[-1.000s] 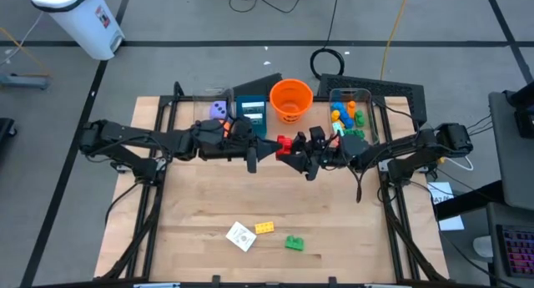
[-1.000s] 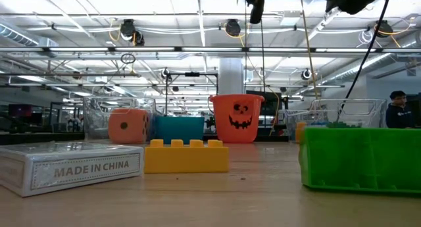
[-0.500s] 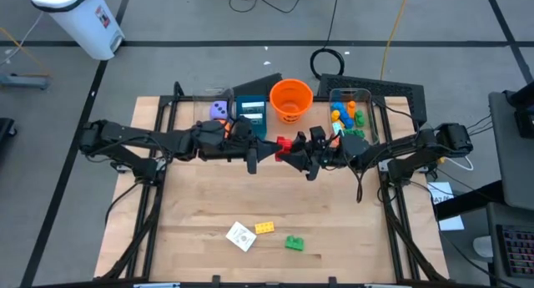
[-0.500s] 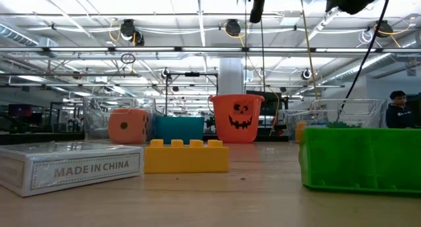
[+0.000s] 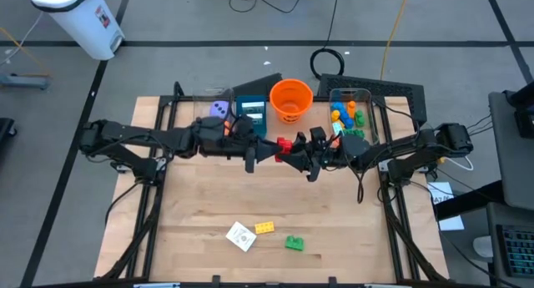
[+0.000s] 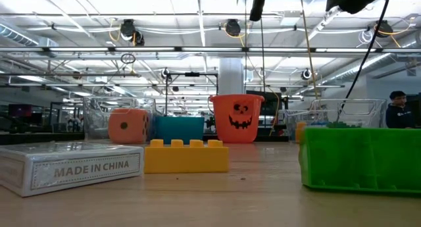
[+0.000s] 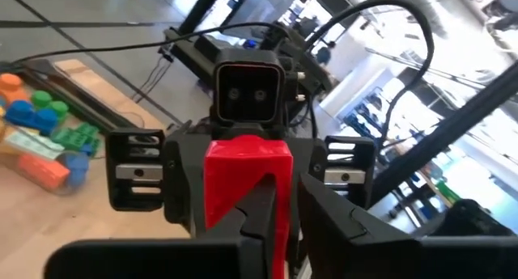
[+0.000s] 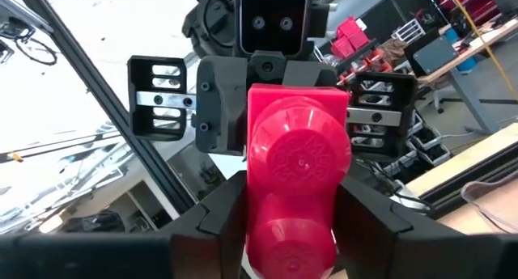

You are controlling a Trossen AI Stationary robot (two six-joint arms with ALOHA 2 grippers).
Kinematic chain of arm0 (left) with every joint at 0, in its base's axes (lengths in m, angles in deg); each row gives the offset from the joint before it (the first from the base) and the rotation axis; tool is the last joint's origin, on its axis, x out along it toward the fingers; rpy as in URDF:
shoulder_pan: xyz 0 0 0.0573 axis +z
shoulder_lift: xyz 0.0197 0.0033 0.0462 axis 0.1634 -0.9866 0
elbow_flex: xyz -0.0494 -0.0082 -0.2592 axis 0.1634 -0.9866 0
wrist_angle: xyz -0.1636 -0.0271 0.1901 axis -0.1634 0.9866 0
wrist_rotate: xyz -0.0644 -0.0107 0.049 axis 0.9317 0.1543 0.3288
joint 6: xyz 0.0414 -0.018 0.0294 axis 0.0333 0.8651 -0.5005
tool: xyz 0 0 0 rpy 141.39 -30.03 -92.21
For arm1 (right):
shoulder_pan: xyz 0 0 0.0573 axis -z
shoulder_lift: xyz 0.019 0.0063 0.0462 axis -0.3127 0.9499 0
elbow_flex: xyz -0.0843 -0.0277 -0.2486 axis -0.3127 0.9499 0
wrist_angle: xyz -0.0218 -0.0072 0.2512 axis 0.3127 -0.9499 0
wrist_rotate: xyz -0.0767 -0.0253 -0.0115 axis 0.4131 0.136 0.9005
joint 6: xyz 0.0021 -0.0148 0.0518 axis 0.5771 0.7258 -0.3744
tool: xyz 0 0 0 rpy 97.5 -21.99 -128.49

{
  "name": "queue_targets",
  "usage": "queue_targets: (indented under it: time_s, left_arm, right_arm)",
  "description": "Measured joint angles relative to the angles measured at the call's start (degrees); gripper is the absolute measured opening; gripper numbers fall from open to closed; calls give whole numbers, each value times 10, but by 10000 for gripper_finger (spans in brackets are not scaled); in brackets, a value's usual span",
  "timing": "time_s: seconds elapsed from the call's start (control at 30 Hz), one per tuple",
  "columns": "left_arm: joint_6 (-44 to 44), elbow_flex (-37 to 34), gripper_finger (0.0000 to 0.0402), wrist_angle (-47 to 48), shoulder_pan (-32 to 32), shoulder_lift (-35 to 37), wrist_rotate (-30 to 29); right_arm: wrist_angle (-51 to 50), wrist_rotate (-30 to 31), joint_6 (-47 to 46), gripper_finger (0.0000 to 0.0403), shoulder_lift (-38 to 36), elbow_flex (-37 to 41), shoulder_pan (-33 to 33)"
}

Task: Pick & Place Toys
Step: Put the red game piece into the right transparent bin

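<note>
High above the table's far middle, a red brick [image 5: 284, 144] hangs between my two grippers. My left gripper [image 5: 273, 148] reaches in from the table's left and is opening to let go of it. My right gripper [image 5: 294, 151] comes from the right and is shut on it. Near the front edge a white card box [image 5: 240, 236], a yellow brick [image 5: 264, 228] and a green brick [image 5: 294, 243] lie flat on the wood. A purple die [image 5: 219, 110] sits at the far left, and an orange die [image 6: 128, 126] shows in the low view. My left gripper is letting go of the red brick's near end [image 7: 281, 218], coming in level from the table's left. The brick is lifted well clear of the table. My right gripper pinches the brick's two sides [image 8: 259, 222] between its two fingers, with the studded face [image 8: 299, 158] toward its camera. It comes from the table's right, slanting a little upward.
Along the far edge stand an orange bucket [image 5: 290, 98], a teal box [image 5: 250, 113] and a clear bin [image 5: 349, 114] holding several coloured bricks. The wood between the arms and the front toys is bare.
</note>
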Motion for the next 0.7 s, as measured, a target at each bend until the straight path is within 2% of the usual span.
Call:
queue_targets:
  time_s: [0.13, 0.43, 0.57, 0.7]
  left_arm:
    - [0, 0, 83, -4, 9, 0, 16]
    - [-4, 0, 194, -8, 10, 0, 24]
    - [-16, 0, 216, 12, 14, 16, 41]
    - [-36, 0, 220, 67, 15, 42, 43]
  right_arm:
    - [-1, 1, 8, 138, 0, 0, 0]
    - [-3, 3, 15, 139, 0, 0, 1]
    - [-2, 2, 14, 140, -3, 0, 11]
    - [-15, 3, 17, 140, -21, 0, 25]
